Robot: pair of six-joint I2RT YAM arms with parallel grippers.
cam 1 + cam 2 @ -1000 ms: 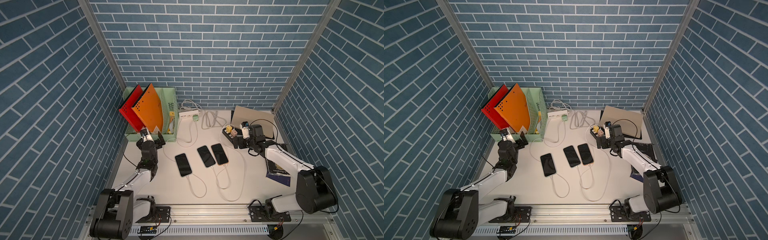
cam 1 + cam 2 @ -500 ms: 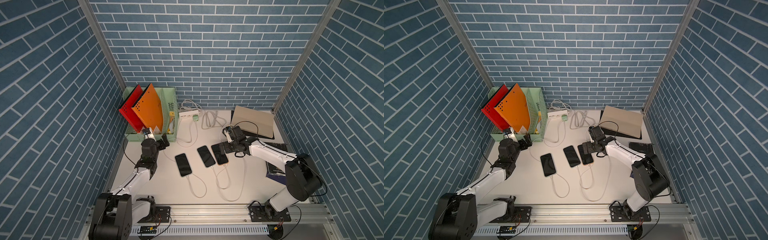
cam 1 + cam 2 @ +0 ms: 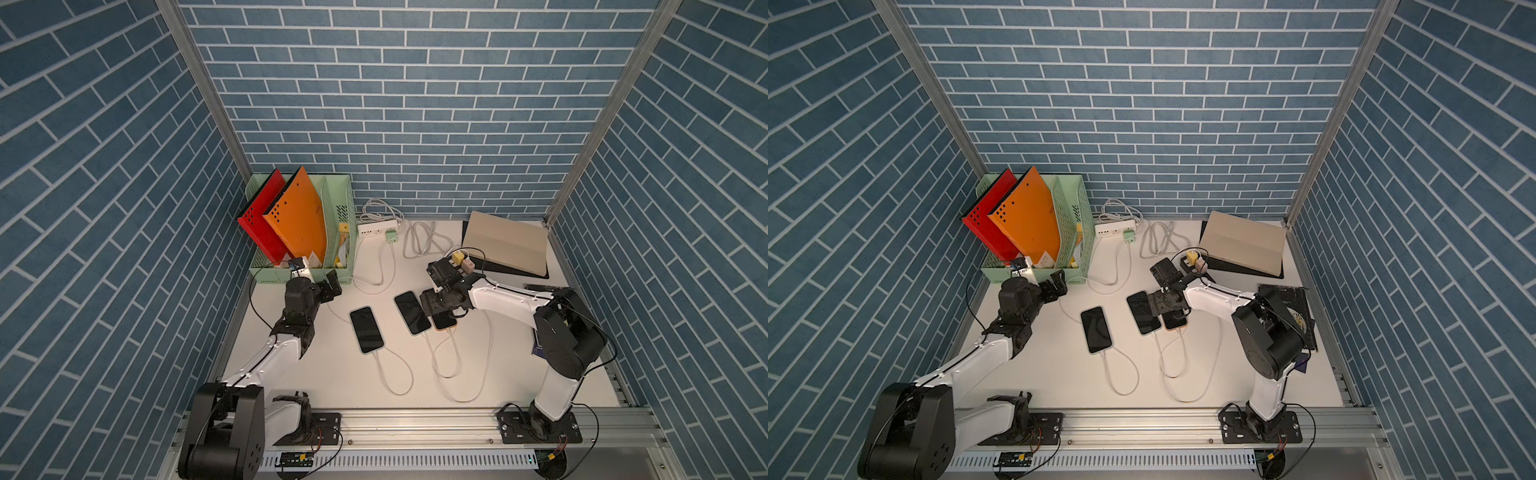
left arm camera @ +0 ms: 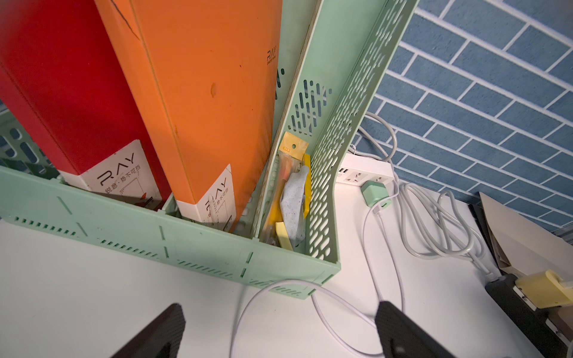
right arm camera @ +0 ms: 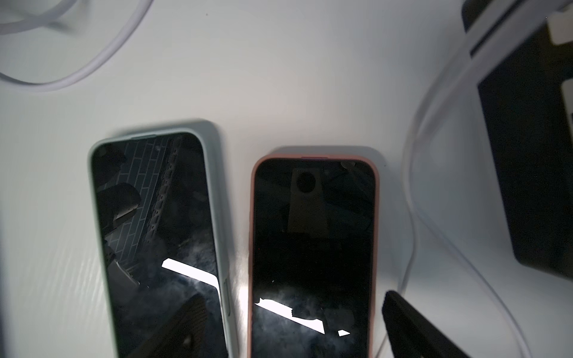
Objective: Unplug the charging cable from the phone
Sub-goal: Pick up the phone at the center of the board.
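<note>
R gripper (image 5: 290, 297) low over pink-cased phone (image 5: 313, 241), jaws apart, straddling it. L gripper (image 4: 279, 307) spread wide too, by green file rack (image 4: 201, 248).

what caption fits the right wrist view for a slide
Open right gripper over the pink phone, pale phone beside it, cables around

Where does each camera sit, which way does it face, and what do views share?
Top views: high at the front, looking down on the table, both arms, left gripper, right gripper.
Left wrist: faces the green file rack; open fingertips show.
Right wrist: looks down on the pink-cased phone; fingers straddle it.
Shared: that phone shows in both top views.
</note>
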